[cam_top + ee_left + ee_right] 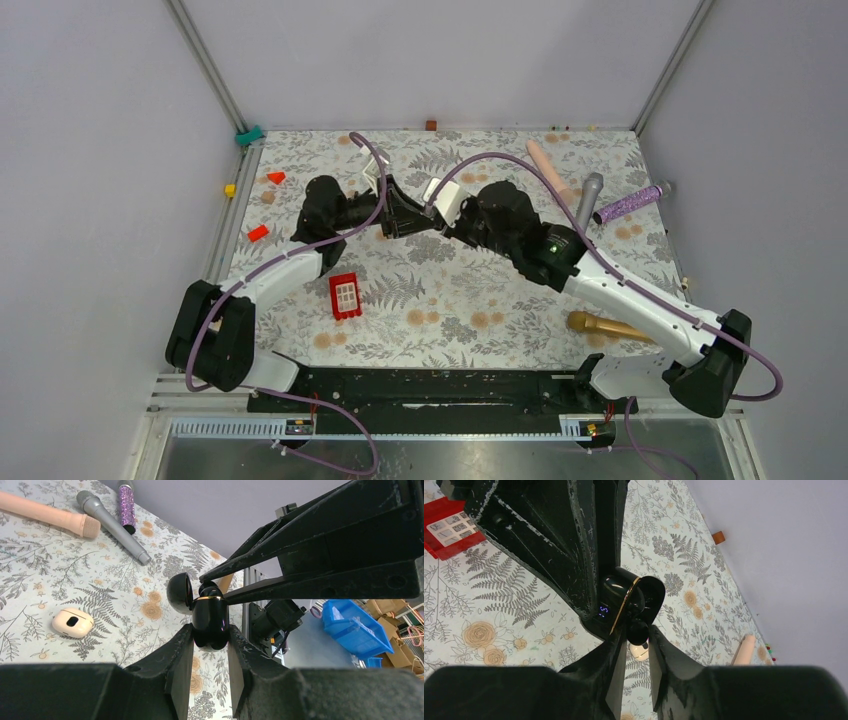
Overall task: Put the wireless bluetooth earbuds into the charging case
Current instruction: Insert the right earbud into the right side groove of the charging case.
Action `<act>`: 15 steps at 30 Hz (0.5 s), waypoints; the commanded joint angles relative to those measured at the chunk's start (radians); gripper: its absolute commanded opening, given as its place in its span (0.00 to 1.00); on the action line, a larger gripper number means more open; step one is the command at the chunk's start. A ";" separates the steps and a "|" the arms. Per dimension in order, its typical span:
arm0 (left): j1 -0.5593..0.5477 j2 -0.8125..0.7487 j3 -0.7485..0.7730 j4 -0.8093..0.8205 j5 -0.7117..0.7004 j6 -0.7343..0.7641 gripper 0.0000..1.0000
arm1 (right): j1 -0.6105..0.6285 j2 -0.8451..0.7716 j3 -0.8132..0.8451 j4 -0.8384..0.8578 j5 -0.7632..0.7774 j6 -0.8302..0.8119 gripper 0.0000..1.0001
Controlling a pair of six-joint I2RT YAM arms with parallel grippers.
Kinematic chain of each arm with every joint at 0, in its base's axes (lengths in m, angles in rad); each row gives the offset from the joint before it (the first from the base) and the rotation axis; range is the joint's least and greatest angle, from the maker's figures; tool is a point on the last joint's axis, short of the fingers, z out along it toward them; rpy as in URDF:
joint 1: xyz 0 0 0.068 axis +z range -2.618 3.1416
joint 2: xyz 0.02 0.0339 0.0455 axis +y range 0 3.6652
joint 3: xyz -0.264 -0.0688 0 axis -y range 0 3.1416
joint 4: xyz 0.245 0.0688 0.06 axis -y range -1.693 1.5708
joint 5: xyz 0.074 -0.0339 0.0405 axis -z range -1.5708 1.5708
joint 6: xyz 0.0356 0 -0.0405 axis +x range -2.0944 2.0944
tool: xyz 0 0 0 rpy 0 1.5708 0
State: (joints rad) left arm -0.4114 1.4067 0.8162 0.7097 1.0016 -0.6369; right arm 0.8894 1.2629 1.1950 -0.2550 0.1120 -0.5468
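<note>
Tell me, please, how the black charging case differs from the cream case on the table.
The black charging case is gripped in the left tool, its lid open; the cream case lies loose on the table and looks closed. Both are small and rounded.

Table under a floral fern-print cover (470, 300), red block (345, 296) near left, small red wedge (276, 177) far left, beige microphone (548, 170), grey microphone (588, 200), purple glitter microphone (632, 203) far right, gold microphone (605, 325) near right, small cream case (72, 622).
</note>
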 commanded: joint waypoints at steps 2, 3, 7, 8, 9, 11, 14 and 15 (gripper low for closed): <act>0.004 -0.046 0.003 0.144 0.017 -0.025 0.00 | 0.022 -0.021 0.073 -0.050 -0.067 0.042 0.33; 0.003 -0.046 0.002 0.149 0.019 -0.028 0.00 | 0.022 -0.022 0.083 -0.061 -0.070 0.042 0.36; 0.006 -0.051 -0.003 0.175 0.026 -0.044 0.00 | 0.022 -0.020 0.129 -0.103 -0.086 0.047 0.42; 0.007 -0.052 -0.004 0.185 0.027 -0.051 0.00 | 0.022 -0.019 0.139 -0.114 -0.089 0.048 0.43; 0.008 -0.052 -0.004 0.194 0.030 -0.056 0.00 | 0.022 -0.017 0.149 -0.124 -0.095 0.051 0.44; 0.009 -0.055 -0.006 0.205 0.032 -0.063 0.00 | 0.022 -0.012 0.171 -0.146 -0.107 0.056 0.46; 0.012 -0.058 -0.010 0.217 0.033 -0.072 0.00 | 0.022 -0.005 0.201 -0.174 -0.109 0.065 0.48; 0.014 -0.060 -0.012 0.225 0.034 -0.078 0.00 | 0.022 -0.002 0.207 -0.181 -0.135 0.066 0.48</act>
State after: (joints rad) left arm -0.4046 1.3884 0.8078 0.8307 1.0275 -0.6899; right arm 0.8970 1.2613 1.3357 -0.3893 0.0425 -0.5125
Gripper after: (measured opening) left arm 0.282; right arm 0.476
